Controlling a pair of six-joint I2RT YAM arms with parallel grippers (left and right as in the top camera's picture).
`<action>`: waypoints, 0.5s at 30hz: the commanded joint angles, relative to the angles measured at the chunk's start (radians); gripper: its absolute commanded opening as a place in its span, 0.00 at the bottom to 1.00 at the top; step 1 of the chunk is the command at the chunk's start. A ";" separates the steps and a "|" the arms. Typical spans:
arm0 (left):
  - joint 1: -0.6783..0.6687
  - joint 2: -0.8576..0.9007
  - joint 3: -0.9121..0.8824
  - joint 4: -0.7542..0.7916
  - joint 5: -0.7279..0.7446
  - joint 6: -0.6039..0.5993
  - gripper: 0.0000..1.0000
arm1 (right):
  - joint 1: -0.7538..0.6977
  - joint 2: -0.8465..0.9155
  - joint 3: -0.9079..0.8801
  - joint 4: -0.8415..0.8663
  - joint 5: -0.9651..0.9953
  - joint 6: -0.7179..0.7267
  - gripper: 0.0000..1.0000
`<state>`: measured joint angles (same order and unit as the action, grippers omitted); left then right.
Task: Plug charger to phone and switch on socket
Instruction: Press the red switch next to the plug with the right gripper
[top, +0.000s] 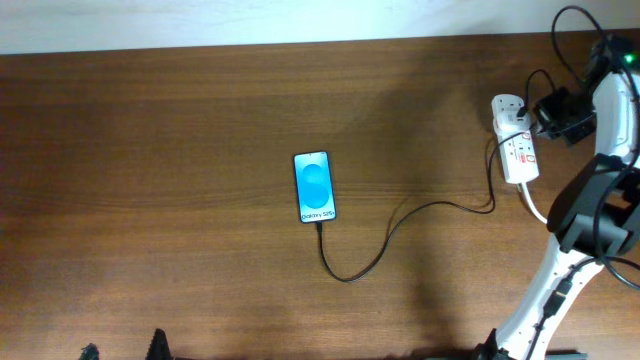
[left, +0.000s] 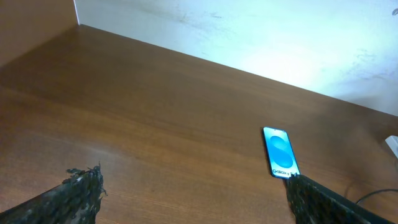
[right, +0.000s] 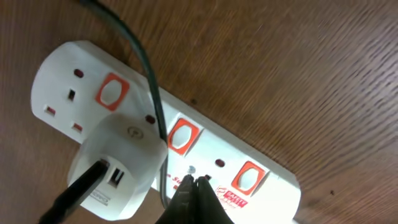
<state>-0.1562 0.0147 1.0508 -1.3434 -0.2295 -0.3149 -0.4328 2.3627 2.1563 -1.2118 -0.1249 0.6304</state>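
Charger across table between phone and socket

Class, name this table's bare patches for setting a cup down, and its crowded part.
Free: the table left of the phone, and the far strip beyond it. Crowded: the right end, with charger, socket and right gripper.

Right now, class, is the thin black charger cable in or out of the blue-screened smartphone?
In: the thin black charger cable meets the bottom edge of the blue-screened smartphone.
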 joint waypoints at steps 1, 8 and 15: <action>0.005 -0.008 0.003 0.002 -0.014 -0.010 0.99 | 0.002 0.019 0.013 0.003 0.004 0.014 0.04; 0.005 -0.008 0.003 0.002 -0.014 -0.010 0.99 | 0.020 0.053 0.013 0.027 -0.006 0.014 0.04; 0.005 -0.008 0.003 0.002 -0.014 -0.010 0.99 | 0.034 0.068 0.013 0.061 -0.026 0.032 0.04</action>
<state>-0.1562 0.0147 1.0508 -1.3434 -0.2295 -0.3149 -0.4061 2.4100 2.1563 -1.1557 -0.1371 0.6411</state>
